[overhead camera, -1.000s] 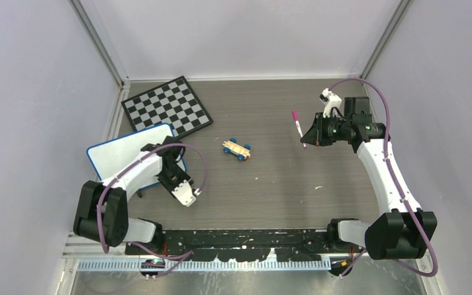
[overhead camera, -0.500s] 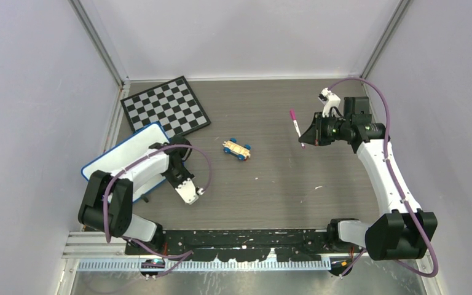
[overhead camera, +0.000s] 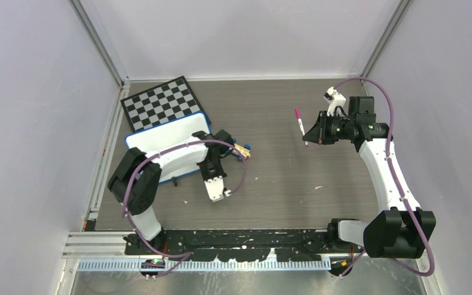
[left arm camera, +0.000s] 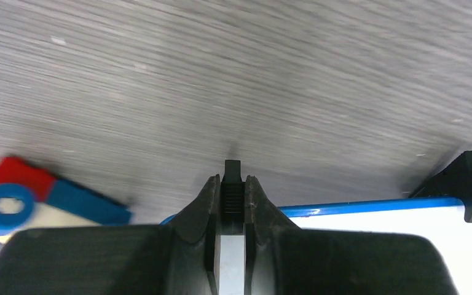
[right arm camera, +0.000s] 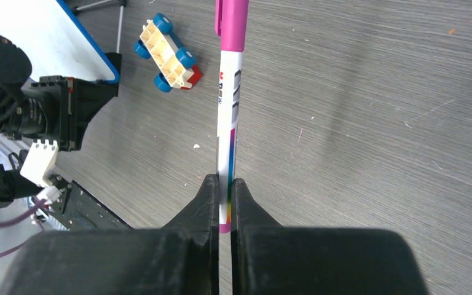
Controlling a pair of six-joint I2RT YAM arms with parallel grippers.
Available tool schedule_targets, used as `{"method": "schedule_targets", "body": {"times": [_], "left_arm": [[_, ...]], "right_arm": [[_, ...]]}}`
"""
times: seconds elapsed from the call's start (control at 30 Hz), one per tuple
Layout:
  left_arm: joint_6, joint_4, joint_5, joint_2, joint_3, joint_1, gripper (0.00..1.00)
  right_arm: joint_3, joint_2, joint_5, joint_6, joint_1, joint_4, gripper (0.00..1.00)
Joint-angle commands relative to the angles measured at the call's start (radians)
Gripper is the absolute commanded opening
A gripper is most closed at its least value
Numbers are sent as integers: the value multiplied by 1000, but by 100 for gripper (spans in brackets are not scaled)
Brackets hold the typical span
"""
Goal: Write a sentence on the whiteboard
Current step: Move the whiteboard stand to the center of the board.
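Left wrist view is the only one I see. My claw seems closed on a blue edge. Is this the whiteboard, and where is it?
Observer: Yes. Seen from above, the left claw grips the right edge of the whiteboard, which sits just in front of the chessboard.
Operator: Is a sentence written on it?
Observer: No writing shows on its white face from above.
Operator: And where is the marker?
Observer: The right claw holds the marker above the table, far to the right of the board. Its pink cap looks to be on.
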Motion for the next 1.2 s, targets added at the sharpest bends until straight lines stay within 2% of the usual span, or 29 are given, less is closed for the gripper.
{"method": "schedule_targets", "body": {"times": [0.0, 0.4, 0.67, 0.77, 0.8, 0.87, 0.93, 1.0, 1.03, 1.17], "left_arm": [[228, -44, 13, 73, 140, -90, 0], [221, -104, 33, 377, 511, -252, 0], [208, -141, 35, 477, 671, -299, 3], [185, -113, 29, 476, 678, -299, 14], [174, -106, 31, 474, 680, -299, 22], [154, -103, 30, 466, 682, -300, 43], [143, -97, 23, 444, 669, -306, 75], [111, -90, 19, 414, 649, -321, 94], [84, -93, 23, 395, 642, -333, 99], [-70, -197, 69, 321, 657, -391, 100]], "right_arm": [[16, -12, -33, -4, -38, 39, 0], [30, -25, -59, 1, -123, 37, 0], [41, -40, -57, 4, -151, 37, 0], [42, -41, -63, 4, -161, 37, 0], [43, -43, -65, 4, -162, 37, 0], [45, -44, -65, 5, -167, 37, 0], [51, -42, -66, 4, -171, 37, 0], [61, -40, -65, 16, -173, 36, 0], [68, -36, -67, 29, -173, 36, 0], [118, -11, -78, 32, -174, 11, 0]]}}
